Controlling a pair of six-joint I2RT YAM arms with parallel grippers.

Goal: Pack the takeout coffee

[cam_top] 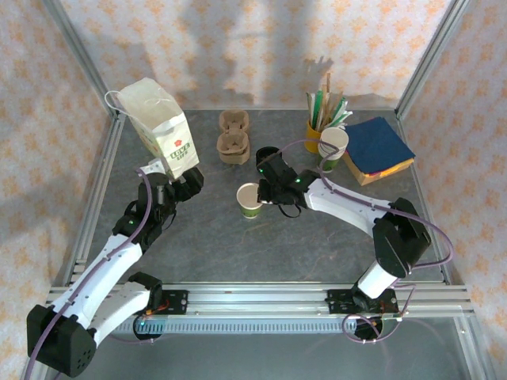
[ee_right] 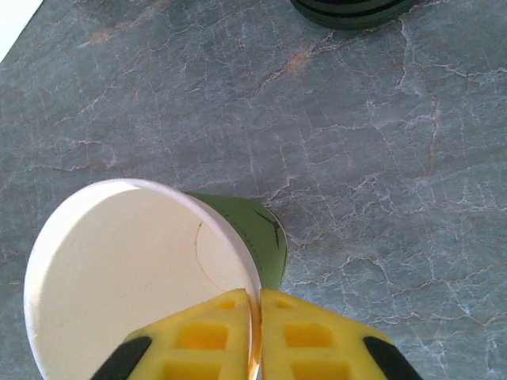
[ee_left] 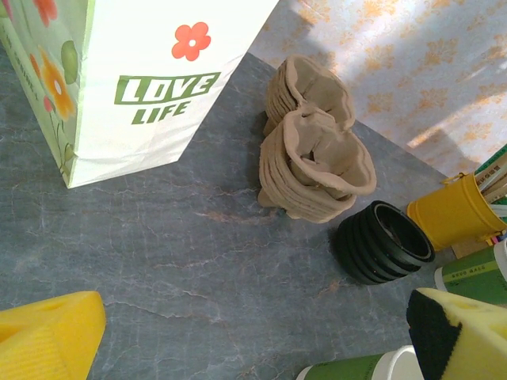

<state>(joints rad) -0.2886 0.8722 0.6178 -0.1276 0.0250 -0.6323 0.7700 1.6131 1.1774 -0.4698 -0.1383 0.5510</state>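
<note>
The takeout coffee cup (cam_top: 249,198) stands mid-table, white with a green lower part, its top open and without a lid. My right gripper (cam_top: 265,194) is shut on its right rim. In the right wrist view the cup (ee_right: 135,269) shows its empty white inside, and the gripper (ee_right: 257,317) pinches the thin wall between two yellow pads. A stack of black lids (cam_top: 266,153) lies just behind the cup. My left gripper (cam_top: 184,184) hangs open and empty beside the white paper bag (cam_top: 162,127), to the cup's left. Its wrist view has the gripper (ee_left: 253,348), the lids (ee_left: 384,241) and the cup (ee_left: 372,368).
Brown pulp cup carriers (cam_top: 233,136) sit between bag and lids. At the back right are a yellow cup of sticks and straws (cam_top: 314,134), a lidless stack of white-and-green cups (cam_top: 333,146) and blue napkins (cam_top: 379,146). Metal frame posts edge the table.
</note>
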